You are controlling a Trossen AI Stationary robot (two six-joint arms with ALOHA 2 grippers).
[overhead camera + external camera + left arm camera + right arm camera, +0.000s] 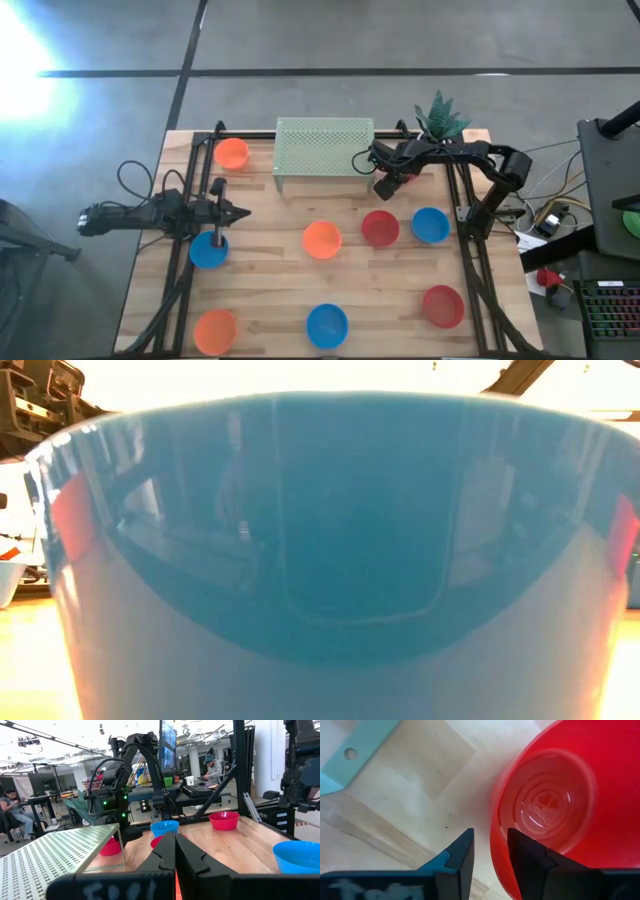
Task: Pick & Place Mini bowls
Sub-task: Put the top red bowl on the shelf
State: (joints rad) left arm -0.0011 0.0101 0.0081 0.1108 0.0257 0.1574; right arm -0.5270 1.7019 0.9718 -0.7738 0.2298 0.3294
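Several mini bowls sit on their bases on the wooden table: orange [232, 153], [321, 239], [215, 330]; blue [208, 248], [431, 225], [327, 325]; red [380, 228], [443, 305]. Another red bowl [555, 805] lies under my right gripper [385, 185], beside the green rack. That gripper [490, 847] is narrowly open: one finger stands outside the bowl's rim and the other over its inside. My left gripper [235, 212] is shut and empty, just beyond the blue bowl at the table's left. My right gripper straddles the red bowl's rim [495, 845] from above, pointing down. A strip of table shows between the outer finger [465, 850] and the rim. The rim shows between the fingers, but I cannot tell whether the inner one touches it. The bowl [110, 847] appears to rest on the table.
A green perforated rack [323, 150] stands at the far middle of the table, and a small potted plant [440, 120] at the far right corner. The nearest blue bowl [320, 560] fills the low view. Black frame rails run along both table sides. People sit in the room beyond.
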